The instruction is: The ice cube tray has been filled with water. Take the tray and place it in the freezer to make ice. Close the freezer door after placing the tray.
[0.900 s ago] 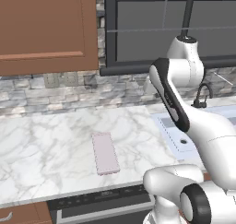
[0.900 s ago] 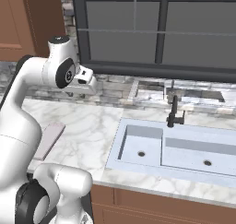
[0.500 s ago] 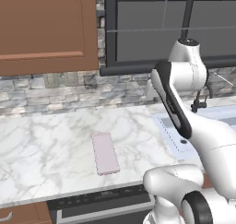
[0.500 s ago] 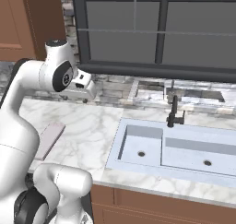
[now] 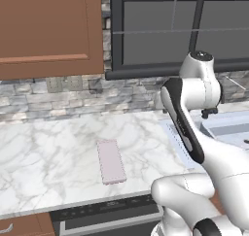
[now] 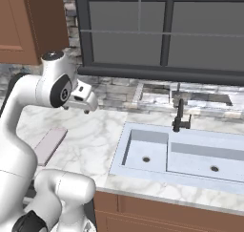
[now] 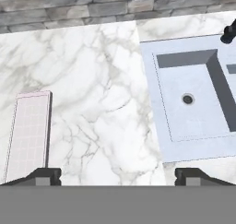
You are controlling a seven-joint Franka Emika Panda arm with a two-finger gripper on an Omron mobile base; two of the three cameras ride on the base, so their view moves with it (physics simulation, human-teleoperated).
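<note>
We lower the end effector [image 7: 117,174], tips apart and empty, still off to the right of the ice cube tray [image 5: 111,160] lying flat on the bench [image 5: 53,147]; a tilted grasp could spill its water.

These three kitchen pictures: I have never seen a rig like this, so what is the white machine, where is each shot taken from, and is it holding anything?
Everything here is computer-rendered. The white machine is a robot arm on a base that can drive. Two cameras ride on that base, one behind the arm on its left and one on its right, so both show the same marble counter from two sides. The third camera sits on the hand and looks down past the gripper; the two dark tips at the bottom are its jaws, standing wide apart with nothing between them. On the counter lies a flat pink ice cube tray, untouched. To the right of the tray is a pale double sink with a black faucet.
</note>
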